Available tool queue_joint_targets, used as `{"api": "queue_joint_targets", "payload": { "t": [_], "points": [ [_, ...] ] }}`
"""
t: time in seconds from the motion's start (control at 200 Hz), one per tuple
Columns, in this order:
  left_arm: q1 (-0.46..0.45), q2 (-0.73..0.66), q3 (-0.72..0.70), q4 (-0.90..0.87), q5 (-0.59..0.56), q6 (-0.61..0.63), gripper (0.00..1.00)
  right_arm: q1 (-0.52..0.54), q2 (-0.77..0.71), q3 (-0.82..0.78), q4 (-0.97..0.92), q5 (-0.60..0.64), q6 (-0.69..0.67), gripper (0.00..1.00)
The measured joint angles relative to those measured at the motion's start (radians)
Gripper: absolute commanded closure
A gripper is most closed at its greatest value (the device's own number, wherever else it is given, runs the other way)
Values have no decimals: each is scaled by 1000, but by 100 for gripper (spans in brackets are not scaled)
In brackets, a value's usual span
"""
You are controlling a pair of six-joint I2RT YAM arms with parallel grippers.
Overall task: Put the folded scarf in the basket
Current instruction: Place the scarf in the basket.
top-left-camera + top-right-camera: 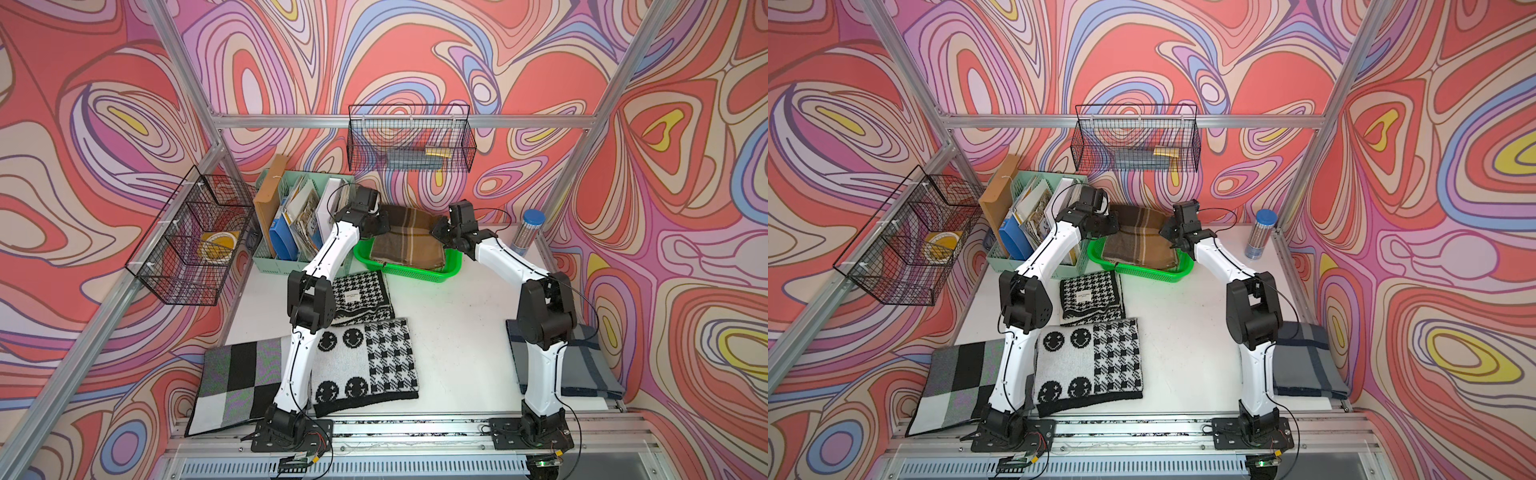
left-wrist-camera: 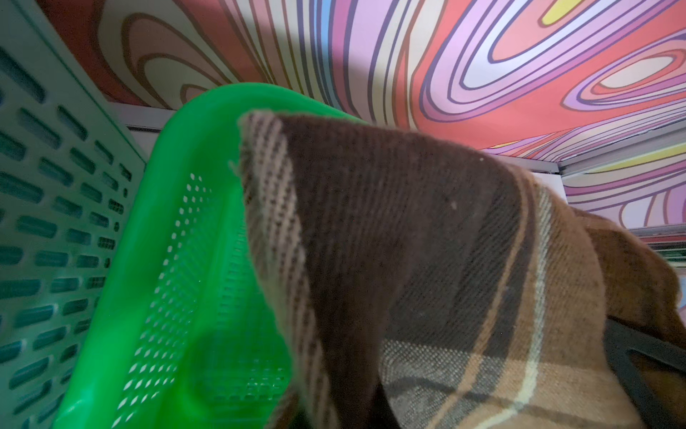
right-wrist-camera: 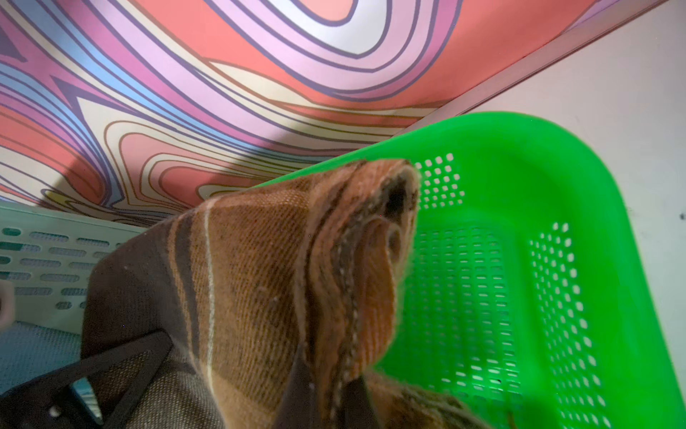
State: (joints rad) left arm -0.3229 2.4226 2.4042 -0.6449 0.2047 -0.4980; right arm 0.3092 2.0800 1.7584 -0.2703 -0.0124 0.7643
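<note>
Scarf (image 1: 409, 245) spans my two grippers: its near half lies in the basket (image 1: 415, 275) and its far edge is raised above the rim. My left gripper (image 1: 379, 226) is clamped on one far corner and my right gripper (image 1: 441, 233) on the other.

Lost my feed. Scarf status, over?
Both shut: left gripper, right gripper, on brown scarf far corners. Front lying in green basket, back edge lifted. File rack beside basket, not blocking.
</note>
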Motion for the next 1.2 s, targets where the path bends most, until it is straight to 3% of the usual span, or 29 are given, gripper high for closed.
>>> {"api": "queue_joint_targets", "payload": {
  "t": [0.721, 0.756, 0.816, 0.891, 0.956, 1.051, 1.196],
  "points": [
    [1, 140, 58, 69, 58, -41, 100, 1, 77, -30, 2, 83, -40, 100],
    [1, 141, 58, 69, 56, -41, 100, 1, 77, -30, 2, 84, -41, 94],
    [0, 141, 58, 69, 53, -41, 80, 1, 81, -29, 2, 85, -43, 79],
    [0, 142, 63, 69, 43, -42, 40, 1, 89, -26, 2, 91, -47, 54],
    [-1, 142, 68, 69, 34, -41, 21, 1, 95, -25, -1, 94, -56, 40],
    [-4, 142, 73, 78, 26, -40, 11, 0, 95, -24, -11, 98, -64, 36],
    [-16, 138, 73, 84, 19, -37, 7, 0, 85, -23, -16, 100, -76, 36]
  ]
}}
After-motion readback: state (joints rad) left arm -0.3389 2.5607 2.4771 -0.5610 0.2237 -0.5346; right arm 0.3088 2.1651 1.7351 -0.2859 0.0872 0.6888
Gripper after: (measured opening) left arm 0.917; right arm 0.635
